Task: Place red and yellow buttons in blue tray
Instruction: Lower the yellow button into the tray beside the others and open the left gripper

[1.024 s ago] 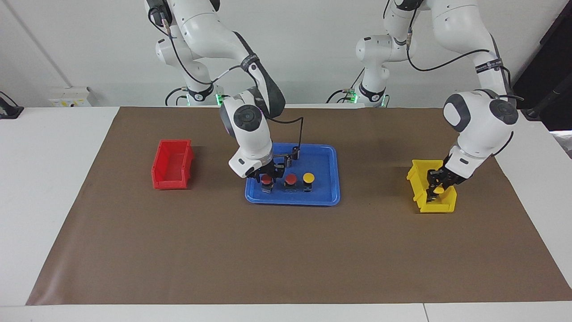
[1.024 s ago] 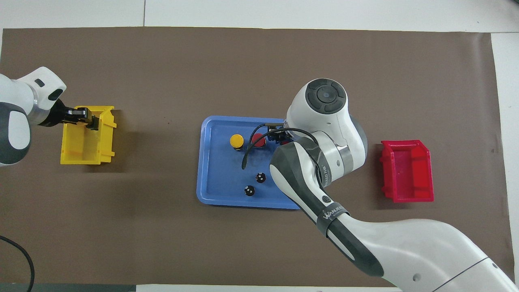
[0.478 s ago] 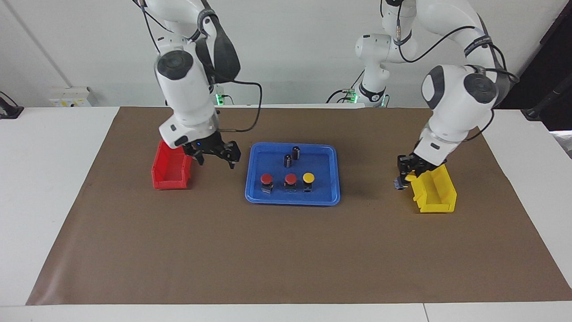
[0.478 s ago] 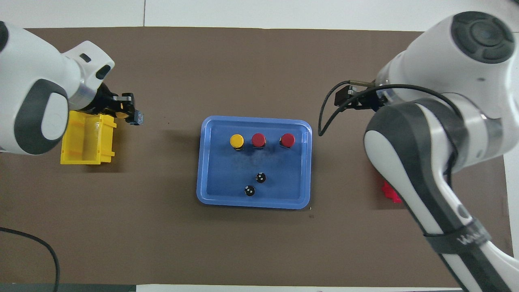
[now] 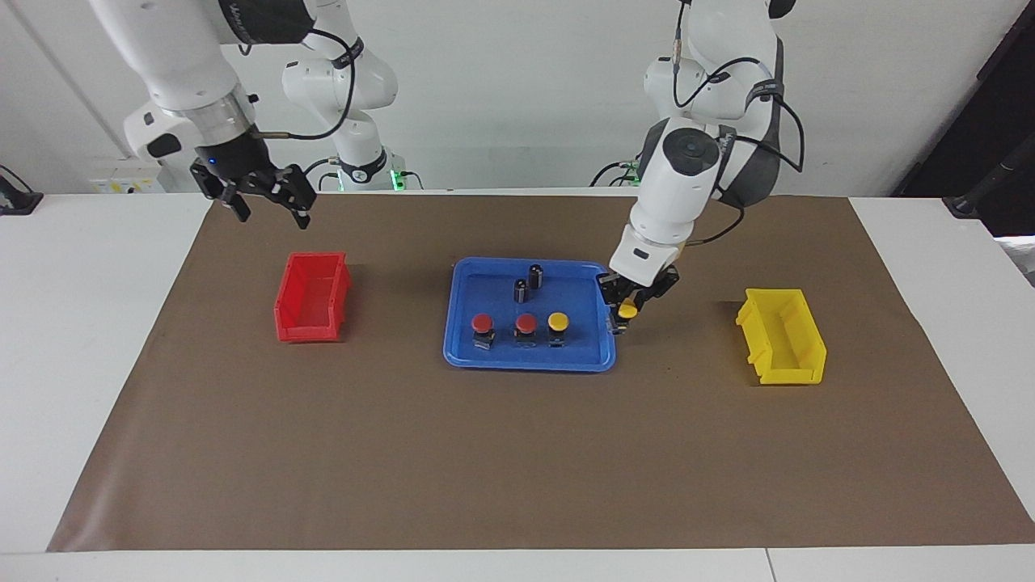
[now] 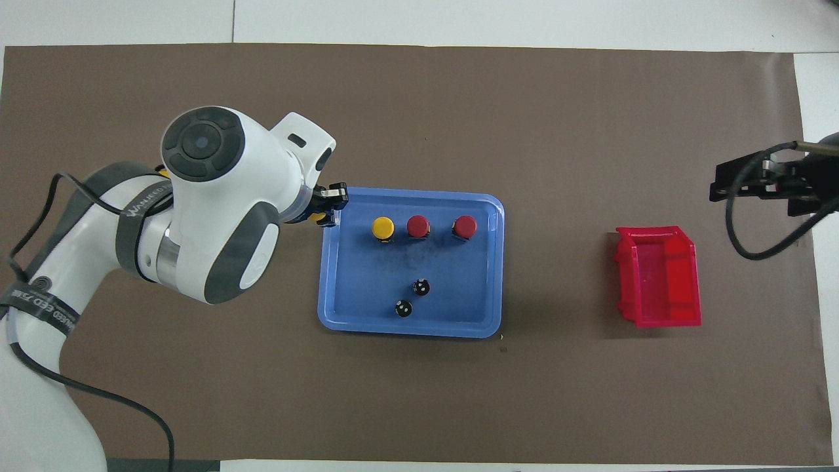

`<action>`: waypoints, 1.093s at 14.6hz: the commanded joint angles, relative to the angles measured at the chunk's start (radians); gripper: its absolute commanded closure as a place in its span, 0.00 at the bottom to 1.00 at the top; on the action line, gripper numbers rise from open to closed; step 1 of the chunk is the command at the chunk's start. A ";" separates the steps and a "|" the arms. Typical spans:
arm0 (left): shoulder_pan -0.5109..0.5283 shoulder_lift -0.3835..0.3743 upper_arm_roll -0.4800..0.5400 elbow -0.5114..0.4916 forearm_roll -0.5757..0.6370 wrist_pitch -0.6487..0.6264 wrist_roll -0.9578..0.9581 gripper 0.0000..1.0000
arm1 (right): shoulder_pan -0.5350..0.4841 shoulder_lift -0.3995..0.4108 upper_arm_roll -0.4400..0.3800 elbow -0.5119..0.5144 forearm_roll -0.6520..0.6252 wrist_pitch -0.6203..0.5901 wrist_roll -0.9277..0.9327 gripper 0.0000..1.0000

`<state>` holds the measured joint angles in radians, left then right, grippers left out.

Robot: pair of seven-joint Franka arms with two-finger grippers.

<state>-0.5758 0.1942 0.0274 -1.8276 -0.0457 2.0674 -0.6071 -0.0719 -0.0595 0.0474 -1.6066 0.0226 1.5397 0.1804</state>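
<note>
The blue tray [image 5: 530, 360] [image 6: 341, 322] lies mid-table. In it two red buttons [image 5: 482, 324] [image 5: 525, 324] and one yellow button [image 5: 558, 321] stand in a row; the overhead view shows them too [image 6: 465, 226] [image 6: 417, 226] [image 6: 383, 227]. My left gripper [image 5: 624, 317] [image 6: 326, 208] is shut on the second yellow button [image 5: 627, 308] [image 6: 317, 216] and holds it just above the tray's rim at the left arm's end. My right gripper [image 5: 260, 198] [image 6: 763, 187] is open and empty, raised over the mat beside the red bin.
Two capless black cylinders [image 5: 535, 275] [image 5: 521, 289] stand in the tray, nearer the robots than the buttons. The red bin [image 5: 311, 297] [image 6: 659, 275] sits toward the right arm's end. The yellow bin [image 5: 780, 335] sits toward the left arm's end, hidden under the left arm in the overhead view.
My left gripper has carried the yellow button from the yellow bin to the tray's edge. My right gripper let go of a red button in the tray, rose and drew back past the red bin.
</note>
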 commanded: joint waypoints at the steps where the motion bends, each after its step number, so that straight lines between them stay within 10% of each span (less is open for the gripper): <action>1: -0.032 0.013 0.017 -0.044 -0.003 0.075 -0.026 0.89 | -0.025 0.013 0.016 0.013 -0.059 -0.015 -0.047 0.00; 8: -0.056 0.054 0.019 -0.114 -0.002 0.186 -0.030 0.86 | -0.088 0.041 -0.038 0.057 -0.053 -0.086 -0.188 0.00; 13: -0.055 0.050 0.025 -0.096 0.003 0.137 -0.028 0.02 | -0.029 0.055 -0.113 0.059 -0.055 -0.081 -0.194 0.00; 16: -0.047 0.007 0.025 -0.029 0.041 -0.028 -0.019 0.00 | -0.025 0.046 -0.110 0.053 -0.050 -0.082 -0.200 0.00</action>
<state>-0.6124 0.2450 0.0356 -1.8956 -0.0273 2.1506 -0.6272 -0.1057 -0.0120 -0.0577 -1.5639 -0.0268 1.4711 -0.0012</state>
